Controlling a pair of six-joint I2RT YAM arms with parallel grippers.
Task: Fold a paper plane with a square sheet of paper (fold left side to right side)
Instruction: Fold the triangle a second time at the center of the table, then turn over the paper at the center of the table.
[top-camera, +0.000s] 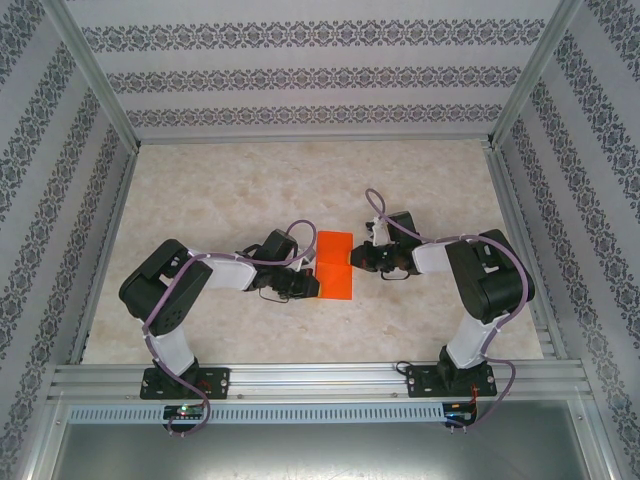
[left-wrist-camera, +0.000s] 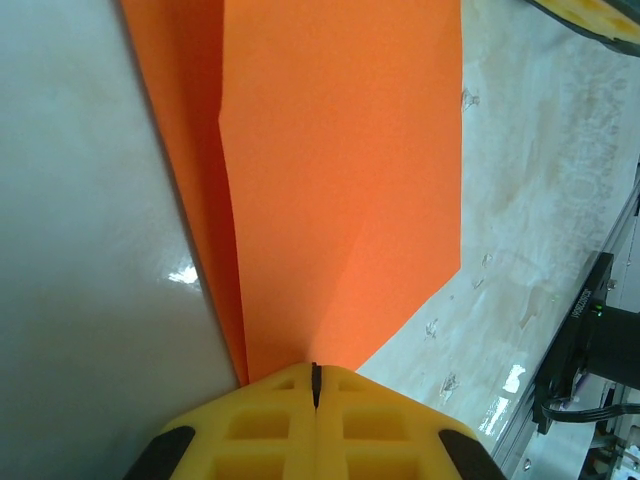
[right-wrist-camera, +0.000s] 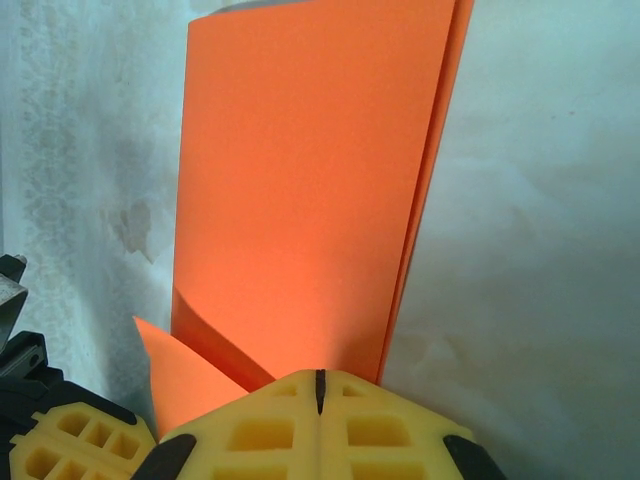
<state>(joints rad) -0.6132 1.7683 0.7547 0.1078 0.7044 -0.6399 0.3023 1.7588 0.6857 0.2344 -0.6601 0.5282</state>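
Now the left jaws pinch the paper (top-camera: 335, 268) at its 8 o'clock edge, the right jaws at 3 o'clock; uneven pulling could tear it or skew the crease.

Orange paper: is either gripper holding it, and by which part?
Both hold the paper: the left gripper is shut on its left edge, the right gripper on its right edge.
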